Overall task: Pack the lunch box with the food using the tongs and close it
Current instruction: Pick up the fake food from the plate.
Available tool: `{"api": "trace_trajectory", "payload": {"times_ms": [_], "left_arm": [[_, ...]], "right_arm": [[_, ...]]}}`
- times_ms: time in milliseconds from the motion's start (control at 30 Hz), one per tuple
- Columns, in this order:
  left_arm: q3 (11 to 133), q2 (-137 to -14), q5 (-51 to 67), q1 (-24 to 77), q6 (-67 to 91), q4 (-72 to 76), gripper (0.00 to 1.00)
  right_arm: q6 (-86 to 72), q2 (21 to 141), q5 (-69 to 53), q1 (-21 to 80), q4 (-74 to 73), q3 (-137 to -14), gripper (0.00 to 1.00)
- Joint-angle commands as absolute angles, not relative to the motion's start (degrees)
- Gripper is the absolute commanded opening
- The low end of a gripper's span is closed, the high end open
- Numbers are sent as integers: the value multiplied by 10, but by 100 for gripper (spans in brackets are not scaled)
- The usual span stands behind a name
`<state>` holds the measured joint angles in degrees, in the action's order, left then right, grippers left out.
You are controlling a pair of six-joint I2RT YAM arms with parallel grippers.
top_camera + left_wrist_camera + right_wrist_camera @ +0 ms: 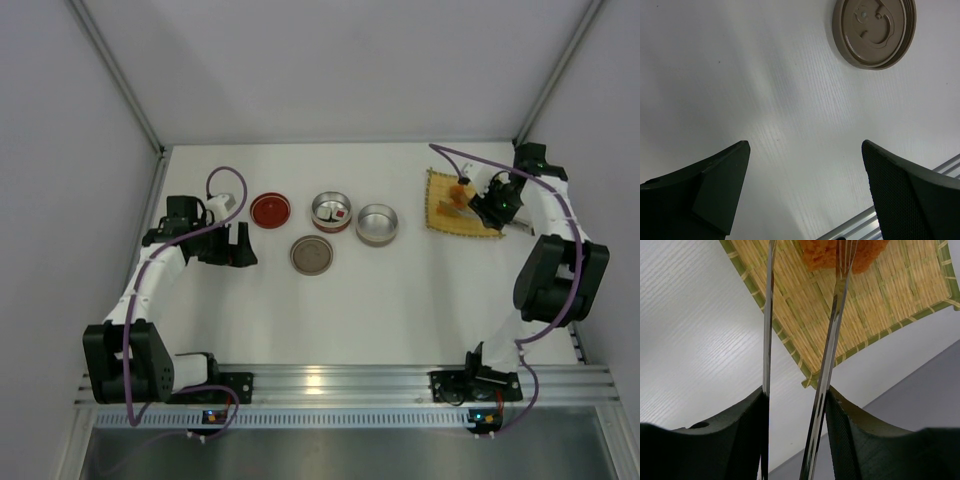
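Top external view: the white table [400,300] carries a yellow woven mat [447,217] at far right. Above the mat, the right gripper [488,205] pinches the silver tongs [832,340] between its fingers. The left gripper [238,246] hangs with its jaws spread wide beside the brown lid [312,254]. One tin [332,210] holds a white-and-red piece. An orange food chunk [820,252] sits on the mat at the tong tips.

Slim silver tongs [831,355], tips at orange chunk [816,254] on yellow woven mat [880,305]
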<state>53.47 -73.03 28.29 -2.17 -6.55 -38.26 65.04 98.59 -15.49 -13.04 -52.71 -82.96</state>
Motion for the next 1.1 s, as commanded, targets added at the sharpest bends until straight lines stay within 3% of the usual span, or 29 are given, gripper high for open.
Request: {"api": "trace_trajectory", "payload": {"times_ms": [0, 667, 1067], "left_arm": [[555, -734, 297, -25, -69, -384, 98], [553, -740, 294, -25, -68, -382, 98], [552, -740, 294, -25, -69, -382, 98]], "right_arm": [[669, 995, -158, -138, -512, -863, 47], [670, 1012, -153, -139, -499, -898, 48], [704, 1047, -162, -139, -573, -949, 48]]}}
